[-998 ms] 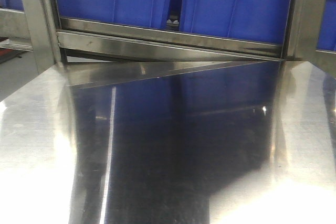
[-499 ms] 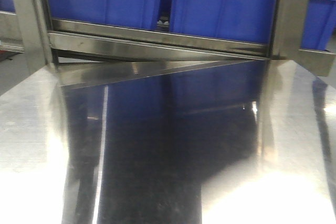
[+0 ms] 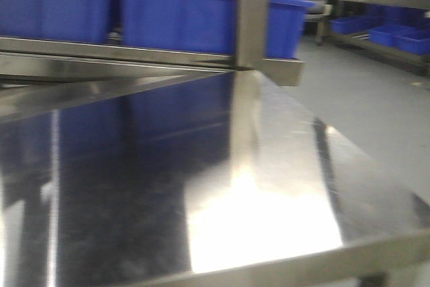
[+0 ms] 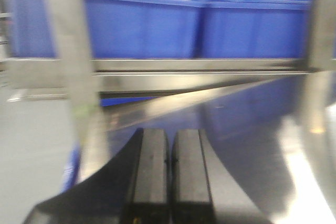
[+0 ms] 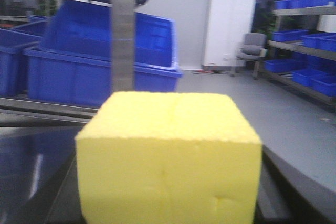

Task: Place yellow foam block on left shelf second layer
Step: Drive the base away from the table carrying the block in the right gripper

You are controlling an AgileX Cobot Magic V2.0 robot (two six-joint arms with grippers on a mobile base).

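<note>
The yellow foam block (image 5: pixel 168 156) fills the lower middle of the right wrist view. My right gripper (image 5: pixel 169 187) is shut on it, and its dark fingers (image 5: pixel 270 192) show only as slivers at the block's two sides. In the left wrist view my left gripper (image 4: pixel 169 153) is shut, its two black pads pressed together with nothing between them, well above the shiny steel shelf surface (image 4: pixel 252 129). Neither the block nor either gripper shows in the front view.
A steel shelf top (image 3: pixel 269 186) lies before me, its right edge dropping to grey floor (image 3: pixel 376 112). A steel upright (image 3: pixel 252 11) stands at its back, with blue bins (image 3: pixel 181 18) behind a rail. More shelving with blue bins (image 5: pixel 304 40) and a chair (image 5: pixel 252 51) stand far right.
The front view has swung right: the upright and bins slid leftward in frame, and the shelf's right edge, the floor and the far shelving came into sight.
</note>
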